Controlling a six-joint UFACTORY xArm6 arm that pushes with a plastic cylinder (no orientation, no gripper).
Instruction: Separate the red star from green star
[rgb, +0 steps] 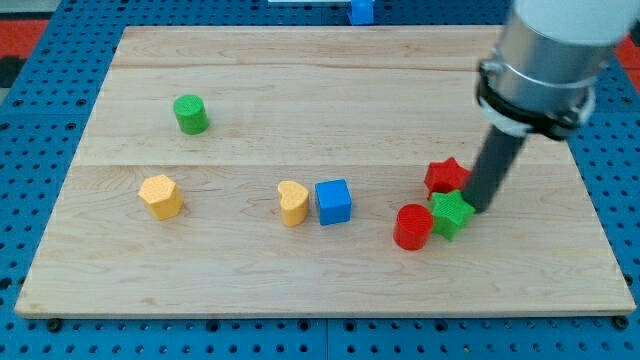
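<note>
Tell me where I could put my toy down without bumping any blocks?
Top middle, right of the green cylinder, is bare wood. So is the bottom strip below the yellow blocks. It's crowded at the view's right: red star, green star, red cylinder and my tip.

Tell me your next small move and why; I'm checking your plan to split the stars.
Probably nudge my tip toward the view's left, into the green star. My tip sits at that star's right edge, and the red star touches it just above, so a leftward push should slide the green one away, though the red cylinder may move too.
</note>
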